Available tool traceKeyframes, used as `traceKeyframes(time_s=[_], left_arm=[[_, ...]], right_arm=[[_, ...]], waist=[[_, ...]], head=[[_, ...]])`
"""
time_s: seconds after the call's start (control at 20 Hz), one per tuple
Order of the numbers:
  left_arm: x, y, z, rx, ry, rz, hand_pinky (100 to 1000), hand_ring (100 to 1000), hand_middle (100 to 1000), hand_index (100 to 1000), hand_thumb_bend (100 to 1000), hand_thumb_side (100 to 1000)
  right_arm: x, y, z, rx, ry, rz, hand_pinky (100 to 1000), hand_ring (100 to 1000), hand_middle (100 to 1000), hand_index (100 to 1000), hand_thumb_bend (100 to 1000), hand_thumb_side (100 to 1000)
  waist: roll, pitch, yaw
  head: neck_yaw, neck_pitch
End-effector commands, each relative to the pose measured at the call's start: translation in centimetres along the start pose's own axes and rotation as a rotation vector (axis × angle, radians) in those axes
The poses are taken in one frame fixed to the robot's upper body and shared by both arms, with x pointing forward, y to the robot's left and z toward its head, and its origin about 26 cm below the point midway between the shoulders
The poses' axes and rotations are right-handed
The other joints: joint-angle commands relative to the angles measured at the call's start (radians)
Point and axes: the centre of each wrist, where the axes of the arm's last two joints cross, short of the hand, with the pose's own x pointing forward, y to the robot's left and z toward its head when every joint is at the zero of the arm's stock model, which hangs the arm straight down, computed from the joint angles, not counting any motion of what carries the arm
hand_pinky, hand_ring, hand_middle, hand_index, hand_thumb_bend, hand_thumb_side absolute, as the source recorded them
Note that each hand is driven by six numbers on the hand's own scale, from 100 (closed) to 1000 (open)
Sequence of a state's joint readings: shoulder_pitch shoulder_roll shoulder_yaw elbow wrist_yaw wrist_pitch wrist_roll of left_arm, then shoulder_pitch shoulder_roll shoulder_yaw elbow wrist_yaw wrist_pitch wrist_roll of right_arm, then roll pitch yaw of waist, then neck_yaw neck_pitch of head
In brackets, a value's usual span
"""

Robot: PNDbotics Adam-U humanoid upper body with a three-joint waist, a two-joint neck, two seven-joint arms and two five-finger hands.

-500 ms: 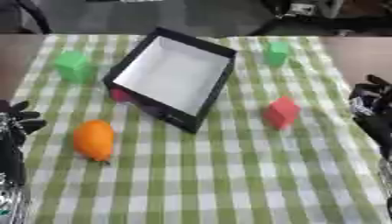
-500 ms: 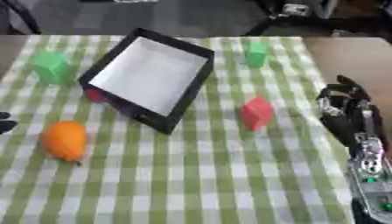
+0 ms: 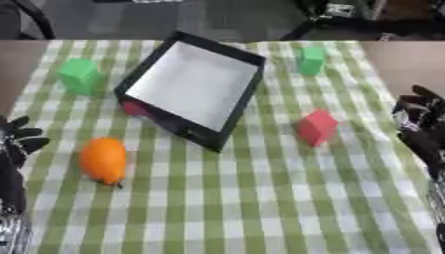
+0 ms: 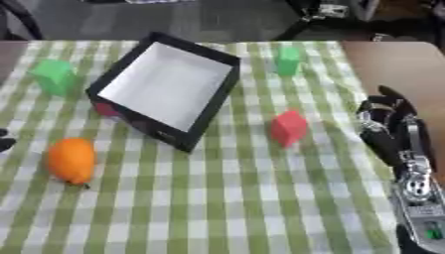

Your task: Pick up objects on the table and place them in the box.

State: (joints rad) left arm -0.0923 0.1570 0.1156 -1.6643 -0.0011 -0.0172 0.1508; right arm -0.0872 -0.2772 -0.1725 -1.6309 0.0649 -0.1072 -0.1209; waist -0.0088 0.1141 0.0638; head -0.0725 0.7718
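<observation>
A black box [image 3: 193,89] with a white floor sits turned at an angle on the desk [image 3: 260,208], which is covered by a green-and-white checked cloth; nothing lies inside the box. From the box, a green block [image 3: 81,76] stands at about 9 o'clock, a second, smaller green block [image 3: 310,60] at about 2 o'clock near the far edge, and a red block [image 3: 317,127] at about 4 o'clock, just beside the box's near right side but apart from it. An orange fruit [image 3: 104,159] lies at about 7 o'clock. A small dark red thing [image 3: 135,108] shows against the box's left wall.

The left hand [image 3: 17,141] rests at the cloth's left edge, at 9 o'clock of the fruit, its fingers spread and released, holding nothing. The right hand [image 4: 389,121] rests at the cloth's right edge, at 3 o'clock of the red block and well apart from it, fingers relaxed and grasping nothing.
</observation>
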Motion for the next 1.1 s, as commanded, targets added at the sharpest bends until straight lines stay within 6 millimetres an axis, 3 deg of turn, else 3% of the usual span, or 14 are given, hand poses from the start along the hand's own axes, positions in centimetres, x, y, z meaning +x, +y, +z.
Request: traceKeyframes(time_s=[0.05, 0.45, 0.65, 0.8, 1.1], left_arm=[[0.6, 0.2, -0.2, -0.002, -0.025, -0.014, 757, 585, 576, 786, 217, 1000], [0.9, 0.4, -0.4, 0.010, -0.039, -0.020, 757, 587, 579, 791, 244, 1000], [2.0, 1.2, -1.0, 0.015, -0.093, -0.065, 764, 598, 593, 800, 341, 941], [4.2, 2.4, -2.4, -0.019, -0.193, -0.175, 780, 625, 626, 830, 480, 821], [11.2, 5.0, -6.4, -0.348, -0.421, -0.643, 786, 648, 657, 857, 509, 699]], right_arm=[[0.6, -0.6, -0.4, -0.005, -0.025, 0.007, 789, 685, 726, 879, 120, 356], [0.5, -0.6, -0.3, -0.006, -0.022, 0.008, 789, 685, 726, 879, 121, 356], [0.5, -0.6, -0.3, -0.006, -0.020, 0.010, 789, 684, 726, 879, 120, 356], [0.4, -0.7, -0.2, -0.007, -0.017, 0.013, 788, 684, 727, 879, 120, 356], [0.2, -1.0, -0.1, -0.004, -0.011, 0.025, 788, 684, 726, 879, 119, 356]], waist=[[-0.013, -0.018, 0.001], [-0.012, -0.022, 0.002], [-0.012, -0.023, 0.000], [-0.010, -0.025, -0.001], [0.001, -0.031, -0.009]], head=[[-0.004, -0.002], [-0.002, -0.002], [0.002, -0.002], [0.003, -0.002], [0.005, -0.002]])
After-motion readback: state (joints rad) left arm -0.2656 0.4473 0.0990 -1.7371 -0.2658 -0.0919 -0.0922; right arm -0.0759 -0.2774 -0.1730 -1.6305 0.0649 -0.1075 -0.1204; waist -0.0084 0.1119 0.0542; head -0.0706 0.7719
